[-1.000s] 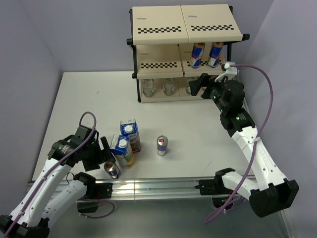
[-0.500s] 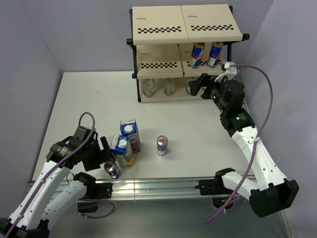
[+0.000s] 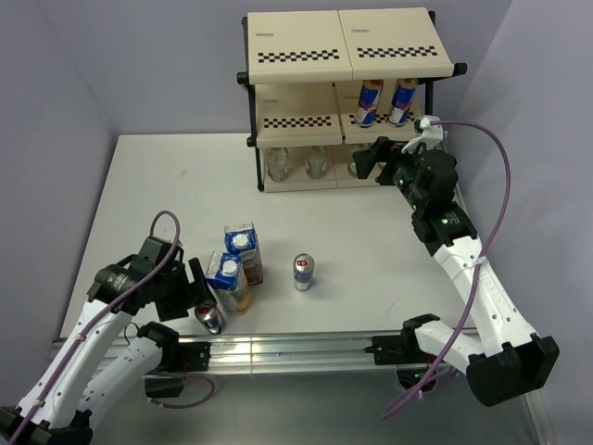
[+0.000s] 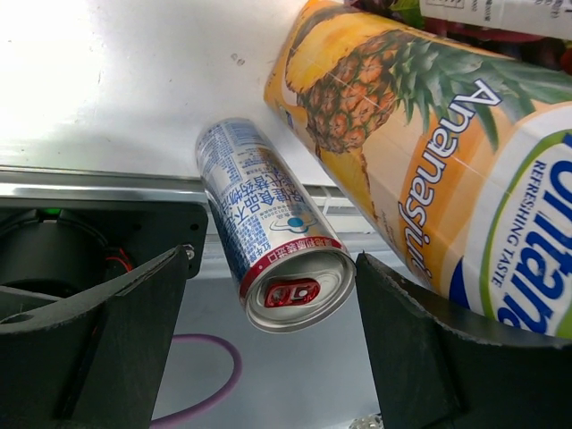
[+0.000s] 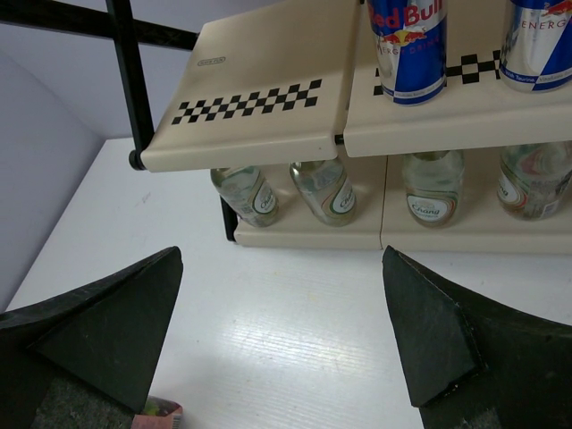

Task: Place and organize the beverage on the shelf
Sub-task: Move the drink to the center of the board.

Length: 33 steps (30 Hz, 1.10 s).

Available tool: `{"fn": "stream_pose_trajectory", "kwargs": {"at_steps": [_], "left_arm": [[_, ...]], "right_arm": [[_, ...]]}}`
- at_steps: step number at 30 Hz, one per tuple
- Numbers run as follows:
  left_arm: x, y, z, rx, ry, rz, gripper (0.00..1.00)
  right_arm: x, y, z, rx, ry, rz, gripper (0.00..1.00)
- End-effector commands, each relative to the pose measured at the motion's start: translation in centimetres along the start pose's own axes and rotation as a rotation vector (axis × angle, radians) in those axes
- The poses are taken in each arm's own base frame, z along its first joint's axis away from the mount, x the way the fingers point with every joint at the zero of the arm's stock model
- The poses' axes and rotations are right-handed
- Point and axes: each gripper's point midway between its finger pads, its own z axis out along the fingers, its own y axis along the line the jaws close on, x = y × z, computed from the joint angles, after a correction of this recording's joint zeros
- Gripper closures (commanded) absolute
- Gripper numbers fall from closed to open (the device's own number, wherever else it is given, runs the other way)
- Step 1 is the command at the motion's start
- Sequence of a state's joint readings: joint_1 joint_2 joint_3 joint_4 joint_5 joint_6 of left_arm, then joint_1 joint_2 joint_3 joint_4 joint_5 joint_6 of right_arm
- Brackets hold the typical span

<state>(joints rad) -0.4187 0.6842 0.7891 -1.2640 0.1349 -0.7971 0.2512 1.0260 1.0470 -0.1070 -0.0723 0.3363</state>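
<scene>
The shelf [image 3: 296,56] stands at the far side of the table. Two blue-and-silver cans [image 3: 384,102] are on its middle tier at the right, also in the right wrist view [image 5: 409,45]. Clear bottles [image 5: 323,189] line its bottom tier. The purple carton [image 3: 243,248] and the yellow pineapple carton [image 3: 228,280] stand together on the table, with one can [image 3: 303,272] to their right. My left gripper [image 3: 204,301] is open around another can [image 4: 268,268] by the front edge, next to the yellow carton [image 4: 420,161]. My right gripper [image 5: 280,259] is open and empty before the shelf's bottom tier.
A metal rail [image 3: 296,352] runs along the table's front edge, just in front of the can at my left gripper. Lilac walls close in the left, back and right sides. The shelf's black frame post [image 5: 134,89] stands at the bottom tier's left end.
</scene>
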Motion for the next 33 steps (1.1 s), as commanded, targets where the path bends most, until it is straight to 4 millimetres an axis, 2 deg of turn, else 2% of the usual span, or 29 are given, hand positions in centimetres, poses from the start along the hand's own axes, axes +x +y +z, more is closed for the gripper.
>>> {"fn": "stream_pose_trajectory", "kwargs": {"at_steps": [1, 8, 17, 22, 26, 33], "left_arm": [[0.3, 0.1, -0.3, -0.005, 0.019, 0.04, 0.19], [0.5, -0.8, 0.2, 0.038, 0.048, 0.056, 0.23], [0.6, -1.8, -0.1, 0.082, 0.064, 0.059, 0.2], [0.7, -1.2, 0.1, 0.059, 0.058, 0.049, 0.2], [0.7, -1.3, 0.1, 0.076, 0.048, 0.043, 0.29], [0.8, -1.6, 0.2, 0.091, 0.051, 0.028, 0.35]], "right_arm": [[-1.7, 1.1, -0.6, -0.03, -0.051, -0.002, 0.0], [-1.3, 0.9, -0.6, -0.031, -0.052, 0.005, 0.0], [-1.1, 0.8, -0.4, -0.026, -0.041, -0.003, 0.0], [-1.0, 0.9, -0.3, -0.031, -0.041, 0.004, 0.0], [-1.0, 0.9, -0.3, -0.032, -0.04, 0.006, 0.0], [-1.1, 0.9, -0.4, -0.032, -0.042, 0.003, 0.0]]}}
